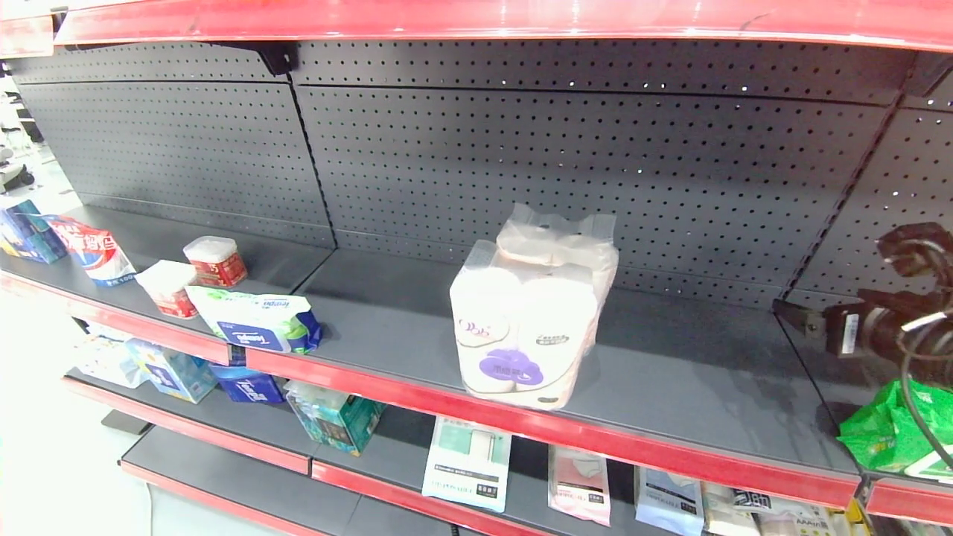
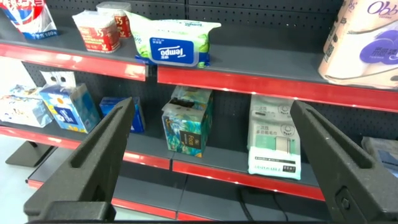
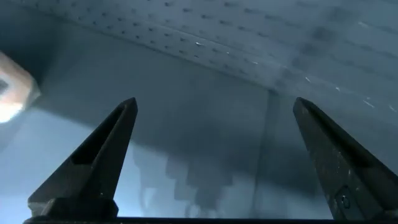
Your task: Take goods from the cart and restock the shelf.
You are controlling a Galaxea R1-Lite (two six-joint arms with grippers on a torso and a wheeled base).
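Note:
A clear-wrapped pack of toilet rolls (image 1: 528, 327) stands upright on the dark shelf deck (image 1: 692, 380), near its red front edge. My right arm (image 1: 882, 331) hovers over the deck at the far right, well apart from the pack. My right gripper (image 3: 216, 102) is open with nothing between its fingers and faces the bare deck and the pegboard back. A pale blur at that view's edge may be the pack; I cannot tell. My left gripper (image 2: 212, 104) is open and empty, held in front of the lower shelves, facing a teal tissue box (image 2: 186, 124).
A green packet (image 1: 893, 432) lies under my right arm. On the left of the shelf sit a wipes pack (image 1: 257, 320), two red-labelled cups (image 1: 216, 260), a red-and-white bag (image 1: 93, 249) and a blue box (image 1: 26, 234). Lower shelves hold boxes and packets (image 1: 467, 461).

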